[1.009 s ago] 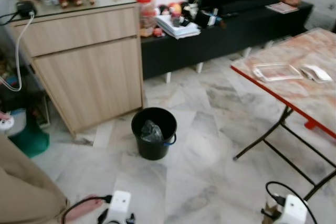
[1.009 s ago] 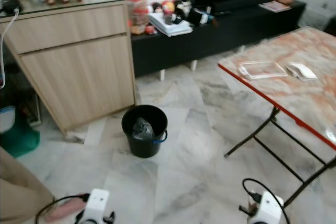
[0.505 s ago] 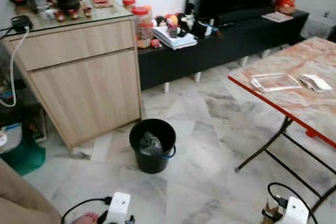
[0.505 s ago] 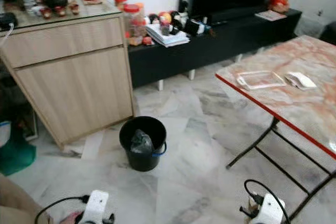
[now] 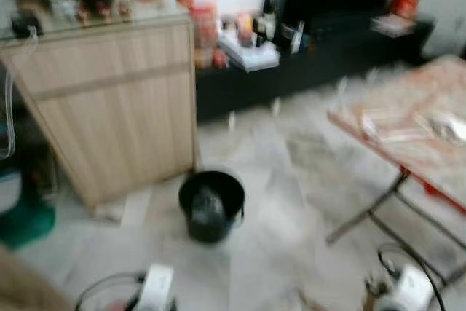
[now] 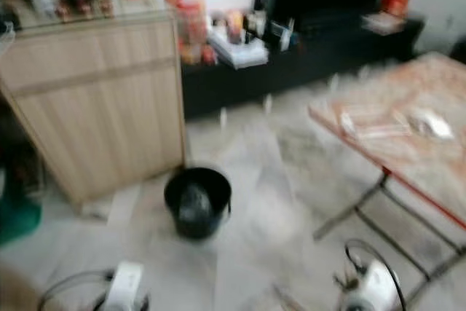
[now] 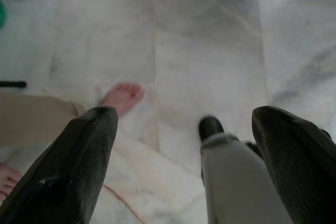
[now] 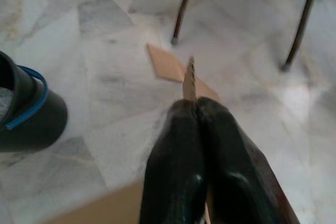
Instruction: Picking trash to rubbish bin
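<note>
Cardboard scrap (image 8: 190,80) clamped in right claw (image 8: 195,109), left claw (image 7: 184,129) apart and idle; carrying step, next needing release over black bin (image 8: 23,114) just beside.

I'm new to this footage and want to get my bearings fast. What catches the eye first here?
The black bin stands on the marble floor just in front of the wooden cabinet, with something pale already inside. The right gripper is pinched shut on a thin piece of cardboard, seen edge-on, with the bin's rim nearby. A person's bare foot rests on the floor near the open left gripper.
</note>
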Robot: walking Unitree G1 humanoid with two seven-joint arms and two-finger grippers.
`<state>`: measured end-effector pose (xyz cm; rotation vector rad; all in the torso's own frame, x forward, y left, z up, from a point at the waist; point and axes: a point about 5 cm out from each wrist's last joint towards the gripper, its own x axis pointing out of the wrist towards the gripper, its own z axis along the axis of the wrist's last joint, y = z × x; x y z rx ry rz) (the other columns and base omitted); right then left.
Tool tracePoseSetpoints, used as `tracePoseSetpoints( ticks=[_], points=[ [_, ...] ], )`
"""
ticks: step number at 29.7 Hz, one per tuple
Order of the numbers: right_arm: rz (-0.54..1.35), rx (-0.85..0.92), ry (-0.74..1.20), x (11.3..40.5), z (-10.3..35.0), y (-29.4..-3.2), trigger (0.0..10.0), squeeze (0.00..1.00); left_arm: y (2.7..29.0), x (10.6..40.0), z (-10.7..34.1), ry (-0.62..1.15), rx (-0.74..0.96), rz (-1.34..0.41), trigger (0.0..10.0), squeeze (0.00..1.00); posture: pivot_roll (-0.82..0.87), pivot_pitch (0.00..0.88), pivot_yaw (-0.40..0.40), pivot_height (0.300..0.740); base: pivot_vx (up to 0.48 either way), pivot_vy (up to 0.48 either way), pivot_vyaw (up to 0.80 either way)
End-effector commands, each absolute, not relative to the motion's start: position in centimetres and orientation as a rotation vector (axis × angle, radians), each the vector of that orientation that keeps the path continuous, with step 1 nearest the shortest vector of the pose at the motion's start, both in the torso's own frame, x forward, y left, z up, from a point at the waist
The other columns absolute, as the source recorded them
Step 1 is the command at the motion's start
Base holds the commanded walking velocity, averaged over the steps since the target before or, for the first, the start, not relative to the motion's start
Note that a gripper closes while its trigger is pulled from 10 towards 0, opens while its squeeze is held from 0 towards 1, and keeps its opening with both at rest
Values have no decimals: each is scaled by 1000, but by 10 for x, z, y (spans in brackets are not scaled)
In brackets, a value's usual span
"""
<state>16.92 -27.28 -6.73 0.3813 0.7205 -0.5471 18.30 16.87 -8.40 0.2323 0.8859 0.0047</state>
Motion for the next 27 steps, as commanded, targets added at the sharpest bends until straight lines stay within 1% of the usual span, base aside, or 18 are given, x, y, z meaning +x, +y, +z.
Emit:
tracePoseSetpoints(
  ticks=[1, 12, 24, 27],
  points=[
    [-572, 374, 726, 162, -68, -280, 10000, 0, 156, 186, -83, 877, 214, -16, 10000, 0, -59, 22, -86, 740, 292, 0, 0],
    [-582, 370, 713, 167, -65, -282, 10000, 0, 157, 184, -84, 883, 208, -11, 10000, 0, -69, 37, -89, 740, 292, 0, 0],
    [-551, 347, 693, 176, -60, -282, 10000, 0, 154, 187, -83, 876, 201, -9, 10000, 0, -68, 55, -92, 740, 290, 0, 0],
    [-546, 340, 689, 177, -60, -282, 10000, 0, 154, 187, -83, 877, 199, -6, 10000, 0, -68, 55, -92, 740, 286, 0, 417]
  ],
)
